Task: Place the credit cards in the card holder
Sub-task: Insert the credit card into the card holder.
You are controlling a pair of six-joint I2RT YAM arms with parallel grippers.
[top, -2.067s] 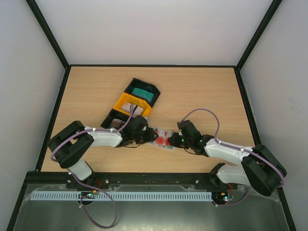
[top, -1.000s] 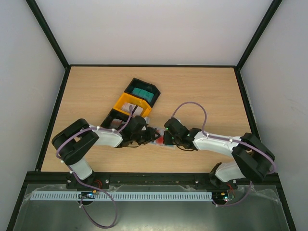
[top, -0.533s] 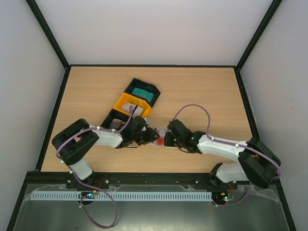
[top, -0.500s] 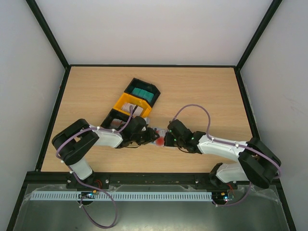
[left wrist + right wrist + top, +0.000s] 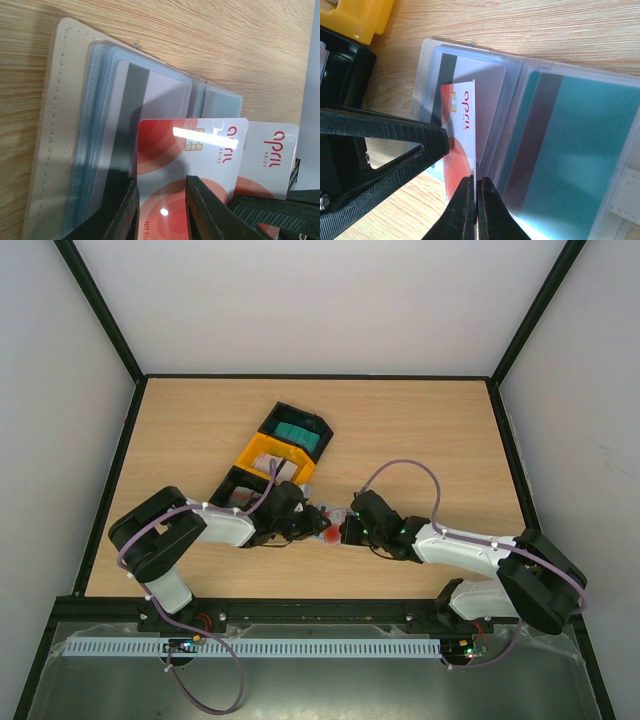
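**Stage of the task.** The holder (image 5: 47, 150) lies open and flat on the table (image 5: 430, 430), near its near edge, between the two arms and just right of the trays (image 5: 255, 452). The striped card (image 5: 150, 95) sits inside a clear sleeve of the left leaf. The teal card (image 5: 585, 135) sits in a sleeve of the right leaf. Both count as stowed.

The red card (image 5: 460, 125) is not yet in. The right gripper (image 5: 475, 182) has its fingers pressed together on the card's thin edge and carries it tilted over the left leaf, close to the fold. The left gripper (image 5: 161, 182) is spread, with one finger on either side of the red card's near end. It appears to rest on the left leaf, probably to steady it, though contact cannot be confirmed.

A second red-printed face shows to the right in the left wrist view. It is another card, not a reflection. Teal items lie in the far black tray, and whether they are cards is unclear. At least one insertion remains.

**Edges and room.** The sleeve mouths are stacked closely, so the card's leading edge could catch on a film lip or on the striped card. The left finger lies just beside the red card and leaves little sideways room. The yellow tray's corner is close on the far left. Open table lies to the right and far side.
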